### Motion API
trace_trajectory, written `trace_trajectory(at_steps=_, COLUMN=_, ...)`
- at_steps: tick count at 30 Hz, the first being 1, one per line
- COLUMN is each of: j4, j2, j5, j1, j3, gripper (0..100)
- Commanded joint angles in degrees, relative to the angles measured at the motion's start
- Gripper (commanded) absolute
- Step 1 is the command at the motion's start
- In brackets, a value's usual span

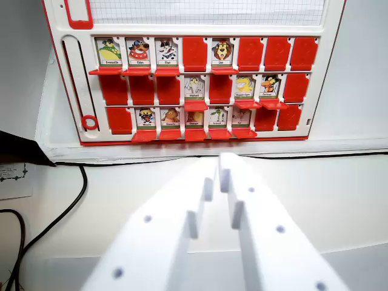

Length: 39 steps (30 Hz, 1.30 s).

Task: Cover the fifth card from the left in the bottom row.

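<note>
Five slots along the bottom row of the game board (71,91) sits the target card (217,116), uncovered, its red flap (219,133) folded down below it. The gripper (222,167) (fingertips pressed together) hovers just below the board. Light, hinged plastic; nudge the flap's edge upward.

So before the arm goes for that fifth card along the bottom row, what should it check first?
1. Target found: the fifth card, counting the covered slot at far left as first. Ok.
2. Card uncovered, with its picture showing and its red flap lying down in front. Ok, it needs covering.
3. Gripper empty, jaws together. Ok.
4. Gripper lined up: its tips sit almost straight below the card in the wrist view. Ok.
5. Way clear: the black cable lies off to the wrist view's left. Ok.
6. Gap from the tips to the flap: cannot tell from this one view.
</note>
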Motion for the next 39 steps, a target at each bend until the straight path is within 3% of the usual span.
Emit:
trace_trajectory(at_steps=1, j4=-8.4, j2=8.1, j5=-4.5, j1=3.8, j3=14.5, gripper=0)
trace_trajectory(at_steps=30, j4=-11.4, j2=7.9, j5=-4.6, j1=3.3, j3=17.5, gripper=0)
trace_trajectory(at_steps=39, j4=-21.2, j2=10.0, j5=-6.7, j1=5.6, j3=27.4, gripper=0)
